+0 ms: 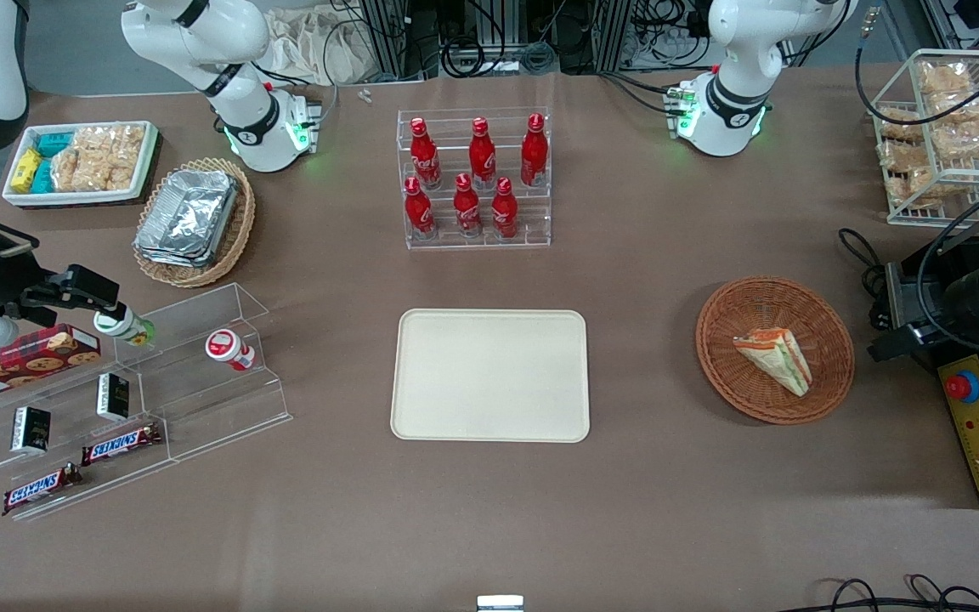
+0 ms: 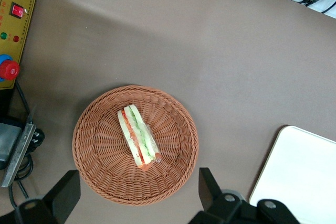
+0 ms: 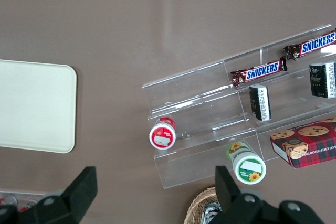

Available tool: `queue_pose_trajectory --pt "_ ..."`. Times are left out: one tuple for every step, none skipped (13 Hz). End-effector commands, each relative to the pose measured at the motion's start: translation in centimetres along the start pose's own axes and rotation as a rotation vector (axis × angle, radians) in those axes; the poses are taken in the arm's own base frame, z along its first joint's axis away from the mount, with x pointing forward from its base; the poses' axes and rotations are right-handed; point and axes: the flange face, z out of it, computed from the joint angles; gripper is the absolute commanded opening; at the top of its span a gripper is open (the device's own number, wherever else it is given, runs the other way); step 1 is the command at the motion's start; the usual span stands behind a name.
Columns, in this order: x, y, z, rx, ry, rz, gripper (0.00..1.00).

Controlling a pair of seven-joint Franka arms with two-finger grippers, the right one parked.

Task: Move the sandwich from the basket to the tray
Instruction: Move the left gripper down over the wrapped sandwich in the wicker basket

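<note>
Sandwich (image 2: 138, 136) lies in basket (image 2: 100, 182); hand (image 2: 135, 198) hovers above, fingers spread (tips cut off); tray (image 2: 310, 182) partly visible.

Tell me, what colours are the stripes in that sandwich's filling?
Green and orange-red between pale bread; the sandwich shows best in the left wrist view, with the open gripper above it.

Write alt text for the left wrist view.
A wrapped wedge sandwich lies in a round reddish-brown wicker basket on a brown table, seen from above. The left arm's open pincer hovers over the basket's edge, touching nothing. A corner of the cream tray lies beside the basket.
</note>
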Motion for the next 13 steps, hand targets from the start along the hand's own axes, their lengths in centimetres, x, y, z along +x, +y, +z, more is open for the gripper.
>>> queue_pose_trajectory --pt "0.1 0.0 -0.1 0.01 -0.024 0.007 1.0" --pt "0.1 0.0 0.0 0.014 -0.028 0.01 1.0" --pt "0.1 0.0 0.1 0.015 -0.031 0.01 1.0" --pt "0.2 -0.1 1.2 0.017 -0.049 0.01 1.0" --pt "0.3 0.1 2.8 0.024 -0.081 0.01 1.0" --pt "-0.4 -0.1 4.3 0.038 -0.113 -0.008 1.0" --pt "-0.8 0.2 4.8 0.041 -0.104 -0.051 1.0" --pt "-1.1 0.1 5.9 0.047 -0.098 -0.138 0.99" --pt "-1.7 -0.1 7.5 0.063 -0.099 -0.204 0.99" --pt "-2.4 -0.3 9.1 0.084 -0.092 -0.232 0.99" --pt "-2.9 -0.6 11.2 0.092 -0.084 -0.252 0.99" --pt "-3.4 -0.8 13.2 0.089 -0.075 -0.278 0.99" --pt "-3.7 -0.9 14.9 0.082 -0.059 -0.32 0.99"
